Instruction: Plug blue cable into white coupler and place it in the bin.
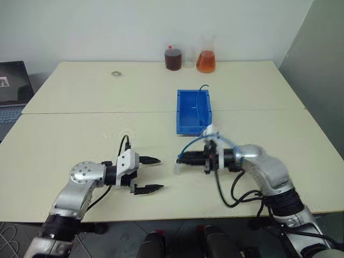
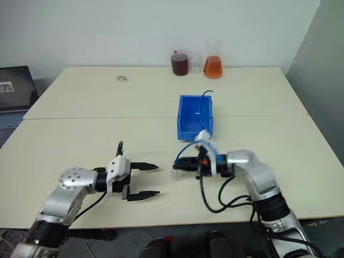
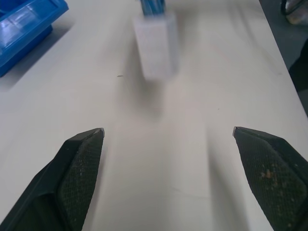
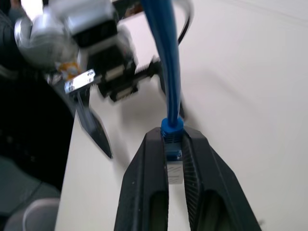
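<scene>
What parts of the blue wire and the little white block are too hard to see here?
- White coupler: blurred in the left wrist view, so its socket can't be made out.
- Blue cable: its plug end is tucked between the right gripper fingers.
- Bin: the cable's far end inside is too small to trace.
- Left gripper: open, empty.

My pale table (image 1: 80, 140), two tops butted along a seam, carries the blue bin (image 1: 193, 112) near its middle, a dark bottle (image 1: 173, 58), a clear beaker (image 1: 188, 60) and an orange flask (image 1: 206, 58) at the far edge, and a small ring (image 1: 115, 73).
</scene>
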`<state>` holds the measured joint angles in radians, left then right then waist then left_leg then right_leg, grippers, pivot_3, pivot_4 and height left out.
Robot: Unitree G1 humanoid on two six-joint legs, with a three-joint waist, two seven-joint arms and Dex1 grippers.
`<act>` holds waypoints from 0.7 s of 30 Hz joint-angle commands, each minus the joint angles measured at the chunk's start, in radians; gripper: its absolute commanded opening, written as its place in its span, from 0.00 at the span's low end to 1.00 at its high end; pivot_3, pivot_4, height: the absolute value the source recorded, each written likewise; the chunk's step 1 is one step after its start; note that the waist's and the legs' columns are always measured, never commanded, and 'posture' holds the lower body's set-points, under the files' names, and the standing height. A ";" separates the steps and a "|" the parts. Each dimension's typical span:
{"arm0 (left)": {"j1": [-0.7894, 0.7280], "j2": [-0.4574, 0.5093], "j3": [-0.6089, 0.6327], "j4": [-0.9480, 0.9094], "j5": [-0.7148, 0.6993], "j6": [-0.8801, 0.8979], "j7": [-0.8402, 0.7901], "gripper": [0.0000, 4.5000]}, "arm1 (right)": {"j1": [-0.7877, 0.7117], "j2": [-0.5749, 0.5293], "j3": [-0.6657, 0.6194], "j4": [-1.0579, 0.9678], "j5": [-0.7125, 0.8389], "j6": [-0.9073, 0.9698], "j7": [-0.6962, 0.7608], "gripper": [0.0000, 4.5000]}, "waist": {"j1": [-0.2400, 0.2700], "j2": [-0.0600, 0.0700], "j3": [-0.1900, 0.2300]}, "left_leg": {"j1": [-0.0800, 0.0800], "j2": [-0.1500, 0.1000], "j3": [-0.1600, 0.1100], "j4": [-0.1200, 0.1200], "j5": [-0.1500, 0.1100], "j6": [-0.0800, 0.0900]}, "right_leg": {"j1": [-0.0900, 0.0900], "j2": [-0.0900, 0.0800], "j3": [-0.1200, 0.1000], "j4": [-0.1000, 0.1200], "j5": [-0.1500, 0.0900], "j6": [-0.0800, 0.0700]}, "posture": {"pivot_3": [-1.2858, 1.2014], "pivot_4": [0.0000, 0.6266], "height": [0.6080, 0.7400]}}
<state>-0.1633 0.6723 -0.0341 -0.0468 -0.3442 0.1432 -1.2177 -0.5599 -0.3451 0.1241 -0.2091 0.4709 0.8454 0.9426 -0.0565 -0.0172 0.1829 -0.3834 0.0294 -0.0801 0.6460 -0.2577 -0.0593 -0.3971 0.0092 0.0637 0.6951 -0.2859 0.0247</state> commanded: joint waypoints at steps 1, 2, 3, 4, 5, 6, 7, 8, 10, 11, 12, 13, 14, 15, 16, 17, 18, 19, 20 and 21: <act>0.012 -0.010 0.055 -0.195 -0.087 0.161 0.127 1.00 | -0.104 0.001 -0.150 -0.067 0.121 0.235 -0.142 0.03 | 0.000 0.000 0.000 | 0.000 0.000 0.000 0.000 0.000 0.000 | 0.000 0.000 0.000 0.000 0.000 0.000 | 0.52 0.24 1.00; 0.015 -0.022 0.061 -0.234 -0.097 0.188 0.165 1.00 | -0.144 0.004 -0.185 -0.048 0.136 0.284 -0.180 0.03 | 0.001 0.000 0.000 | 0.000 0.000 0.000 0.000 0.000 0.000 | 0.000 0.000 -0.001 0.000 0.000 0.000 | 0.52 0.24 1.00; 0.017 -0.035 0.066 -0.266 -0.111 0.214 0.200 1.00 | -0.182 0.005 -0.210 -0.027 0.145 0.320 -0.212 0.03 | 0.001 0.000 0.000 | 0.000 0.000 0.000 0.000 0.000 0.000 | 0.000 0.000 -0.001 0.000 0.000 0.000 | 0.52 0.24 1.00; 0.017 -0.053 0.072 -0.295 -0.121 0.240 0.241 1.00 | -0.229 0.002 -0.223 0.007 0.146 0.345 -0.233 0.03 | 0.001 0.000 0.000 | 0.000 0.000 0.000 0.000 0.000 0.000 | 0.000 0.000 -0.001 0.000 0.000 0.000 | 0.52 0.24 1.00; 0.016 -0.071 0.076 -0.316 -0.127 0.263 0.281 1.00 | -0.271 -0.002 -0.228 0.043 0.142 0.361 -0.250 0.03 | 0.000 0.000 0.000 | 0.000 -0.001 0.000 0.000 0.000 0.000 | 0.000 0.000 0.000 0.000 0.000 0.000 | 0.52 0.24 1.00; 0.013 -0.095 0.081 -0.335 -0.128 0.279 0.328 1.00 | -0.317 -0.003 -0.220 0.099 0.117 0.365 -0.277 0.03 | 0.000 0.000 0.000 | 0.000 -0.001 0.001 0.000 0.000 0.000 | 0.000 0.000 0.001 0.000 0.000 0.000 | 0.52 0.24 1.00; 0.011 -0.118 0.085 -0.349 -0.128 0.294 0.371 1.00 | -0.357 -0.004 -0.210 0.156 0.092 0.357 -0.298 0.03 | 0.000 0.000 0.000 | 0.000 -0.001 0.001 -0.001 0.000 0.000 | 0.000 0.000 0.001 -0.001 0.000 0.000 | 0.52 0.24 1.00; 0.012 -0.141 0.091 -0.363 -0.134 0.312 0.412 1.00 | -0.400 0.002 -0.204 0.227 0.074 0.338 -0.310 0.03 | -0.001 0.000 0.000 | 0.000 0.000 0.001 -0.001 0.000 0.000 | 0.000 0.000 0.001 -0.001 0.000 0.000 | 0.52 0.24 1.00; 0.020 -0.180 0.099 -0.367 -0.127 0.325 0.480 1.00 | -0.479 0.020 -0.198 0.385 0.038 0.290 -0.332 0.03 | -0.004 0.000 0.000 | 0.000 0.000 0.002 -0.001 0.000 0.000 | -0.002 0.001 0.002 -0.001 0.000 0.000 | 0.52 0.24 1.00; 0.028 -0.191 0.096 -0.362 -0.118 0.321 0.498 1.00 | -0.510 0.026 -0.186 0.459 0.018 0.254 -0.327 0.03 | -0.005 0.000 0.000 | 0.000 0.000 0.003 -0.001 0.000 0.000 | -0.002 0.001 0.002 0.000 0.000 0.000 | 0.52 0.24 1.00; 0.041 -0.202 0.089 -0.353 -0.097 0.304 0.516 1.00 | -0.547 0.037 -0.169 0.555 -0.014 0.198 -0.322 0.03 | -0.005 0.000 0.000 | 0.000 0.000 0.003 -0.002 0.000 0.000 | -0.003 0.001 0.003 0.000 0.000 0.000 | 0.52 0.24 1.00; 0.049 -0.212 0.082 -0.345 -0.084 0.294 0.530 1.00 | -0.580 0.048 -0.159 0.643 -0.041 0.147 -0.321 0.03 | -0.007 0.000 0.000 | 0.000 0.000 0.003 -0.002 0.000 0.000 | -0.003 0.001 0.003 0.000 0.000 0.000 | 0.52 0.24 1.00; 0.053 -0.220 0.077 -0.342 -0.077 0.287 0.541 1.00 | -0.606 0.056 -0.148 0.715 -0.062 0.097 -0.308 0.03 | -0.009 0.000 0.000 | 0.000 0.000 0.005 -0.002 0.000 0.000 | -0.004 0.001 0.005 0.000 0.000 -0.001 | 0.52 0.24 1.00; 0.054 -0.226 0.070 -0.341 -0.071 0.282 0.549 1.00 | -0.629 0.060 -0.131 0.783 -0.084 0.050 -0.284 0.03 | -0.009 0.000 0.000 | -0.002 0.000 0.006 -0.002 0.000 0.000 | -0.006 0.001 0.006 0.000 0.000 -0.001 | 0.52 0.24 1.00; 0.051 -0.232 0.064 -0.340 -0.067 0.281 0.555 1.00 | -0.652 0.066 -0.123 0.847 -0.102 0.008 -0.270 0.03 | -0.008 0.000 0.000 | -0.003 0.000 0.006 -0.002 0.000 0.000 | -0.007 0.001 0.006 0.000 0.000 -0.001 | 0.52 0.24 1.00; 0.048 -0.240 0.062 -0.341 -0.062 0.276 0.564 1.00 | -0.680 0.077 -0.117 0.921 -0.120 -0.036 -0.261 0.03 | -0.008 0.000 0.000 | -0.004 0.000 0.006 -0.002 0.000 0.000 | -0.008 0.001 0.006 0.000 0.000 -0.001 | 0.52 0.24 1.00; 0.046 -0.246 0.060 -0.341 -0.055 0.271 0.575 1.00 | -0.709 0.089 -0.115 0.997 -0.139 -0.079 -0.260 0.03 | -0.007 0.000 0.000 | -0.006 0.000 0.006 -0.001 0.000 0.000 | -0.009 0.001 0.005 0.000 0.000 -0.001 | 0.52 0.24 1.00; 0.044 -0.251 0.058 -0.342 -0.051 0.267 0.583 1.00 | -0.731 0.097 -0.116 1.052 -0.152 -0.111 -0.259 0.03 | -0.006 0.000 0.000 | -0.007 0.000 0.006 -0.001 0.000 0.000 | -0.009 0.001 0.005 0.000 0.000 -0.001 | 0.52 0.24 1.00; 0.044 -0.254 0.057 -0.342 -0.044 0.262 0.590 1.00 | -0.753 0.106 -0.115 1.112 -0.169 -0.154 -0.254 0.03 | -0.006 0.000 0.000 | -0.008 -0.001 0.006 -0.001 0.000 0.000 | -0.010 0.000 0.005 0.000 0.001 -0.001 | 0.52 0.24 1.00; 0.043 -0.256 0.056 -0.341 -0.040 0.259 0.595 1.00 | -0.769 0.111 -0.115 1.155 -0.181 -0.186 -0.247 0.03 | -0.004 0.000 0.000 | -0.009 -0.001 0.006 -0.001 0.000 0.000 | -0.011 0.000 0.005 -0.001 0.001 -0.001 | 0.52 0.24 1.00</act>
<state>-0.1123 0.4203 0.0246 -0.3728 -0.3976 0.4291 -0.6387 -1.2668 -0.2340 0.0213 0.8824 0.3152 0.7466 0.6771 -0.0606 -0.0174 0.1832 -0.3924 0.0289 -0.0743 0.6450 -0.2576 -0.0594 -0.4079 0.0089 0.0683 0.6942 -0.2852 0.0241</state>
